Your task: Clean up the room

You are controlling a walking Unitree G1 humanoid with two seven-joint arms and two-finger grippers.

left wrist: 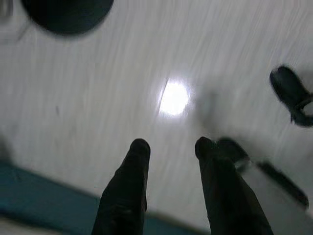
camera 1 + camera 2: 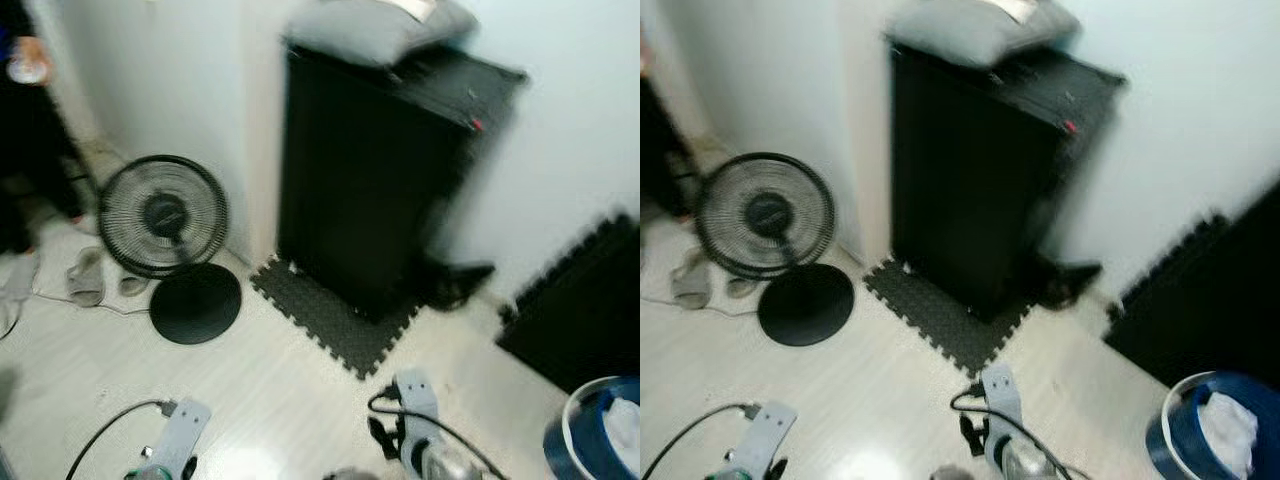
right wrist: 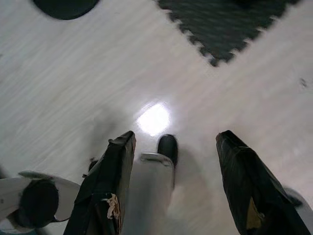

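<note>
Blurred head-camera views look down on a pale wood-grain floor (image 2: 270, 400) in the corner of a white-walled room. A tall black cabinet (image 2: 370, 170) stands upright against the wall, its long axis vertical, with a grey cushion (image 2: 375, 25) lying on its top. Under its front corner lies a dark grey interlocking foam mat (image 2: 335, 320), and a second black foam mat (image 2: 585, 305) lies off to the right.

To the left, a round black floor fan (image 2: 163, 215) stands upright on its flat black disc base (image 2: 195, 303), its grille facing the room. Grey slippers (image 2: 87, 277) lie just beside the fan. A person's dark clothing (image 2: 25, 150) shows at the far left edge. At the lower right sits a blue round bin (image 2: 1220, 430) with white crumpled material inside.

Both silver arms hang low at the bottom of the view. The left end effector (image 1: 168, 147) points down at bare floor, its two black fingers spread apart and grasping nothing. The right end effector (image 3: 176, 142) likewise points at the floor, fingers wide apart and released, near the edge of the foam mat.
</note>
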